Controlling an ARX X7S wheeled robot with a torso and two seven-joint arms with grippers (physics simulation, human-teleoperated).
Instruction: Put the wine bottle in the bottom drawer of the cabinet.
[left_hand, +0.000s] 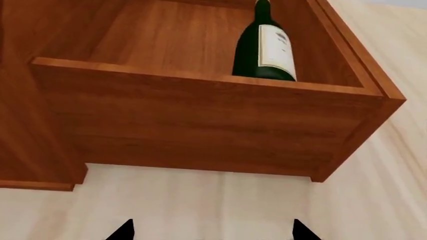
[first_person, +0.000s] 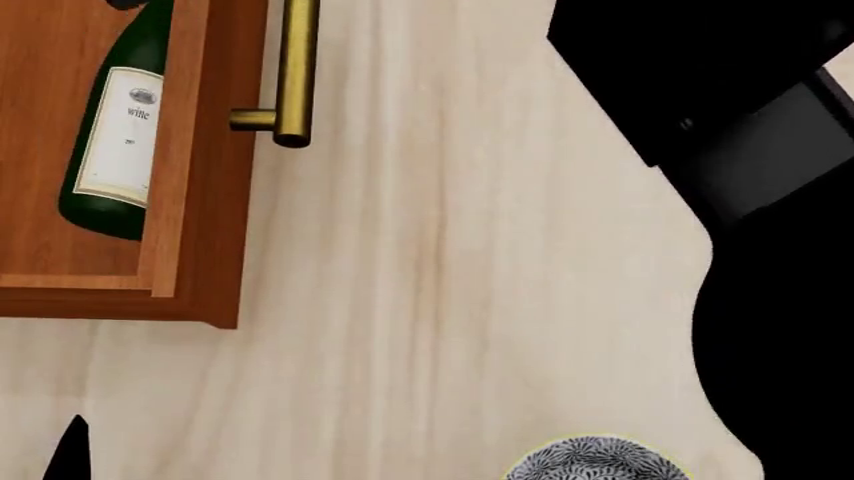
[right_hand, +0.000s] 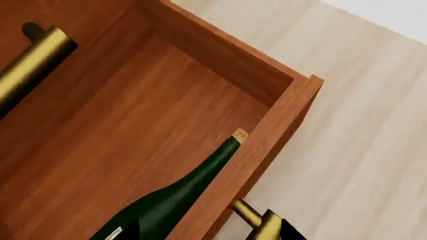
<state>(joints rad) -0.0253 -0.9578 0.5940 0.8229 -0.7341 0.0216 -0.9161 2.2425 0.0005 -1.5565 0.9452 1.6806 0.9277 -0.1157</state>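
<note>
Left wrist view: the wine bottle (left_hand: 265, 47) lies inside the pulled-out bottom drawer (left_hand: 200, 115); the left gripper (left_hand: 212, 231) stands apart, empty.
Head view: bottle against the drawer's front wall, behind its brass handle (first_person: 296, 70).
Right wrist view: right gripper (right_hand: 210, 231) barely visible; I cannot tell its state.

The tall dark green glass wine bottle (first_person: 114, 130) carries a white rectangular label with small dark print and a tan cork tip. The open reddish-brown wooden bottom drawer (left_hand: 200, 125) shows fine streaked grain, and its bar handle (first_person: 294, 70) is shiny brass. The pale cream wooden tabletop (first_person: 441, 300) has faint lengthwise streaks. A round grey speckled object (first_person: 594, 462) has a yellowish rim.
</note>
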